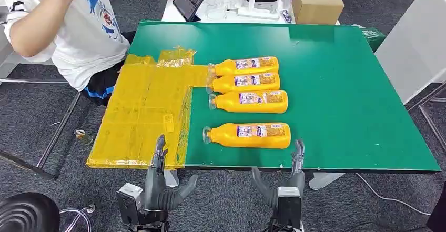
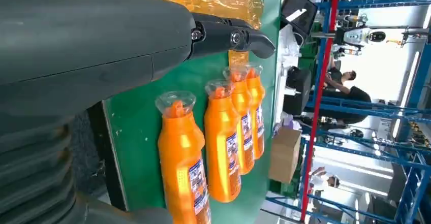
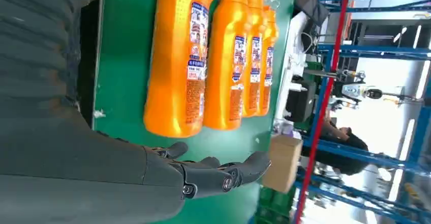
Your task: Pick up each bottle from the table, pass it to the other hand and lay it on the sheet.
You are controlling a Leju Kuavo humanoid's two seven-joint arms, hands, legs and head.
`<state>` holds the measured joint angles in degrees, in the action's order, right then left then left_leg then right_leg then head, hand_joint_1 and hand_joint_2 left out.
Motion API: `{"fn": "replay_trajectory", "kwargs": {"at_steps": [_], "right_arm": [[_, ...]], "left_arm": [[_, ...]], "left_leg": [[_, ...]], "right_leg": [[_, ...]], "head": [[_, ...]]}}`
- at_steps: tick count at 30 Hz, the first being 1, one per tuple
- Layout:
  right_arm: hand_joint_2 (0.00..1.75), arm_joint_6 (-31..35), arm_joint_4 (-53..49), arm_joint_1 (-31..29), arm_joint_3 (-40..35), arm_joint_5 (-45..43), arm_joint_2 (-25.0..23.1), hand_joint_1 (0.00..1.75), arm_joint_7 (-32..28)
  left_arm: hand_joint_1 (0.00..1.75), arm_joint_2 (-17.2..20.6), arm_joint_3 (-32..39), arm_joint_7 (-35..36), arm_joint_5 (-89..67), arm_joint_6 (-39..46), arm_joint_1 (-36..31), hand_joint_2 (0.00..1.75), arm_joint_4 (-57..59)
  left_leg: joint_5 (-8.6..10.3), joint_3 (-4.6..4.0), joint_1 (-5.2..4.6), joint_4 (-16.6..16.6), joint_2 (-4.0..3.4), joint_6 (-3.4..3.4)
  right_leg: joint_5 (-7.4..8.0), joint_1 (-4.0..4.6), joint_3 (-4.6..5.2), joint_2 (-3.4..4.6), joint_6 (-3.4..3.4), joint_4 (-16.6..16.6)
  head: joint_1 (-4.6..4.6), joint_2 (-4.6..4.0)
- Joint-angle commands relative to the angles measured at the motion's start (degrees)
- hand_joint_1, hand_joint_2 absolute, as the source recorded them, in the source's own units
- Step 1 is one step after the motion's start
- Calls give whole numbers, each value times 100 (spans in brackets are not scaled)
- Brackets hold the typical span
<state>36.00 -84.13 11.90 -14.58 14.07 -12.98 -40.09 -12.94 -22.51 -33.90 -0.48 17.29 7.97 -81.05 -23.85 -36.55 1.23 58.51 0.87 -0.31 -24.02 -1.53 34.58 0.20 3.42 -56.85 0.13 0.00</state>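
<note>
Near the tabletop's (image 1: pixel 336 84) front edge lies the nearest bottle (image 1: pixel 247 135), untouched; my right hand (image 1: pixel 286 182) and left hand (image 1: pixel 160 182) hang open, empty. First pickup: reach right, grasp its body.

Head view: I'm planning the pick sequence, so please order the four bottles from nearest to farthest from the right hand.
Measured from the right hand at the table's near edge:
1. Nearest bottle, lying alone just beyond the hand.
2. Second bottle, the closest of the group of three.
3. Third bottle, in the group's middle.
4. Farthest bottle, its cap end by the yellow sheet.
</note>
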Motion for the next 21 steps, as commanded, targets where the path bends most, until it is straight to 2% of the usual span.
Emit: {"fn": "replay_trajectory", "kwargs": {"at_steps": [1,4,5,7,9,11,12,14,20,21], "right_arm": [[175,33,299,-179,338,274,78,0,26],[175,33,299,-179,338,274,78,0,26],[175,325,281,-226,385,781,121,0,99],[175,396,41,-388,568,1311,347,0,387],[175,255,-101,-638,759,1568,520,0,639],[175,33,-25,-1079,990,1692,630,0,896],[175,-109,97,-1313,1044,1666,679,0,971],[175,-594,523,-1842,1096,1535,766,0,1174],[175,-996,1776,-2726,860,2009,907,0,1697],[175,-1066,1918,-2816,825,2008,944,0,1740]], "left_arm": [[0,-25,-161,35,38,-4,32,175,224],[0,-25,-161,35,38,-4,32,175,224],[0,-17,-154,24,9,-21,20,175,213],[0,-10,-84,-22,-62,-55,-34,175,161],[0,-47,91,-49,-111,-22,-136,175,104],[0,-102,313,-78,-278,5,-350,175,98],[0,-103,378,-80,-360,-19,-466,175,113],[0,-161,588,0,-522,-112,-767,175,332],[0,-280,865,-19,-768,-320,-1174,175,1108],[0,-293,879,-33,-788,-344,-1174,175,1142]], "left_leg": [[-10,30,-1,-7,-8,9],[-11,33,0,-8,-9,10],[-6,21,0,-6,-6,7],[-10,30,0,-6,-8,10],[-2,11,-3,-4,-6,7],[-12,35,1,-2,-16,16],[2,4,-3,0,-8,10],[5,9,-2,0,-14,14],[31,20,-2,-8,-15,12],[30,46,2,-17,-31,19]], "right_leg": [[-7,3,-31,0,-13,11],[-7,4,-34,1,-13,12],[-4,3,-21,0,-9,8],[-6,5,-32,0,-13,12],[0,0,-11,1,-6,6],[-4,7,-38,5,-15,12],[5,0,-5,3,-5,4],[9,1,-10,7,-7,5],[34,1,-20,9,-8,12],[38,9,-44,17,-23,25]], "head": [[0,0],[0,0],[0,0],[0,0],[-2,0],[-2,0],[0,0],[2,0],[0,0],[2,0]]}}
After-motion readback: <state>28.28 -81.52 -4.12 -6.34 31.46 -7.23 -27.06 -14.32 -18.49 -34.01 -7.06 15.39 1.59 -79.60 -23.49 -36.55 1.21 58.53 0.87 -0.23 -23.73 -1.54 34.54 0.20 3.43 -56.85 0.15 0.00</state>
